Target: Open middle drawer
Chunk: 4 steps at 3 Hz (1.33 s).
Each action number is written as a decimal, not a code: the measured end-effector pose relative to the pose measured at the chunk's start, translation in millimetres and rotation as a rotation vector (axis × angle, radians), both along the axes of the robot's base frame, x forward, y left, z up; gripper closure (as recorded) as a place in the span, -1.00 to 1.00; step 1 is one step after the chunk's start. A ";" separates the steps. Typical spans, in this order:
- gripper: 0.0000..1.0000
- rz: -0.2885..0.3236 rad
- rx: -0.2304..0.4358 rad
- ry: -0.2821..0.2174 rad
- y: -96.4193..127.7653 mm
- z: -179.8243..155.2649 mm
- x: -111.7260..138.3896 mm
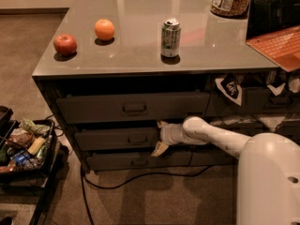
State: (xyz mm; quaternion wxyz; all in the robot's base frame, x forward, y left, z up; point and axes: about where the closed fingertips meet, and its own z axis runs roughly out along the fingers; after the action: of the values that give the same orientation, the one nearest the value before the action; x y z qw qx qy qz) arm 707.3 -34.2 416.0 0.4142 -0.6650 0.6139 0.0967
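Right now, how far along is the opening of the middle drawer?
Done: the approach. The gripper is at the right end of the middle drawer, just right of its metal pull. In hand: making contact there; it has no grip yet. Left: the pull itself, since no drawer interior shows and the front sits roughly in line with the drawers above and below.
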 end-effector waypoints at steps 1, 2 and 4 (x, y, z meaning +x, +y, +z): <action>-1.00 -0.039 0.002 0.000 -15.6 -1.4 1.3; -1.00 -0.080 0.001 0.002 -28.9 -4.7 3.1; -0.80 -0.081 0.001 0.002 -28.8 -4.7 3.2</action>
State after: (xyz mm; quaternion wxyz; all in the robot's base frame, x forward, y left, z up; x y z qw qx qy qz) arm 710.5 -63.1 411.3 0.4173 -0.6394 0.6406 0.0809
